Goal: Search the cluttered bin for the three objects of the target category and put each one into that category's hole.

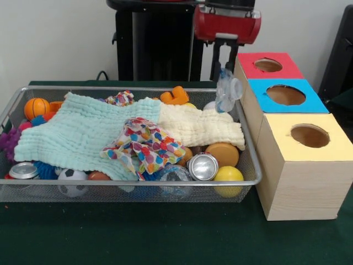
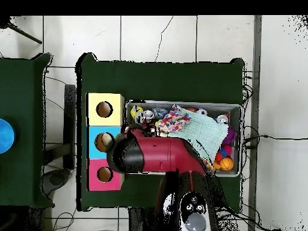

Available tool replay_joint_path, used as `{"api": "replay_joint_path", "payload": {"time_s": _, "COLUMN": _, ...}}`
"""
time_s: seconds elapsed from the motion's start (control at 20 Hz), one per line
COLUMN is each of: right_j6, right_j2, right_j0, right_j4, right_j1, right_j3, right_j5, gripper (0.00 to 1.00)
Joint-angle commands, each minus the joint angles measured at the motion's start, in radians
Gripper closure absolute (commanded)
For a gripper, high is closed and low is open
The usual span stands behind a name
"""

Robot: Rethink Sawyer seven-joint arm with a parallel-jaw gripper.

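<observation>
My gripper [image 1: 224,70] hangs from the red arm head [image 1: 226,23] and is shut on a crumpled clear plastic bottle [image 1: 227,93]. The bottle dangles over the far right corner of the wire bin [image 1: 138,183], just left of the blue-topped box. Three boxes stand in a row to the bin's right, with a red-top hole [image 1: 268,65], a blue-top hole [image 1: 285,95] and a yellow-top hole [image 1: 310,135]. In the overhead view the red arm [image 2: 159,153] covers the gripper and the bottle, and its head sits beside the blue box [image 2: 101,142].
The bin holds a mint cloth [image 1: 83,132], a cream cloth [image 1: 199,126], a polka-dot cloth [image 1: 146,144], an orange basketball [image 1: 36,107], a soccer ball [image 1: 71,181], two cans [image 1: 203,167], a yellow ball [image 1: 228,175] and another clear bottle [image 1: 174,178].
</observation>
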Motion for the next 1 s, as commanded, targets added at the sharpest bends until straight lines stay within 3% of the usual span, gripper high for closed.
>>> {"api": "replay_joint_path", "payload": {"time_s": 0.05, "right_j6": 0.187, "right_j2": -0.017, "right_j0": 0.060, "right_j4": 0.055, "right_j1": -0.047, "right_j3": 0.143, "right_j5": 0.145, "gripper": 1.00}}
{"api": "replay_joint_path", "payload": {"time_s": 0.4, "right_j6": 0.257, "right_j2": -0.067, "right_j0": 0.149, "right_j4": 0.096, "right_j1": -0.053, "right_j3": 0.177, "right_j5": 0.122, "gripper": 1.00}}
{"api": "replay_joint_path", "payload": {"time_s": 1.0, "right_j6": 0.283, "right_j2": -0.141, "right_j0": 0.263, "right_j4": 0.179, "right_j1": -0.036, "right_j3": 0.178, "right_j5": 0.118, "gripper": 1.00}}
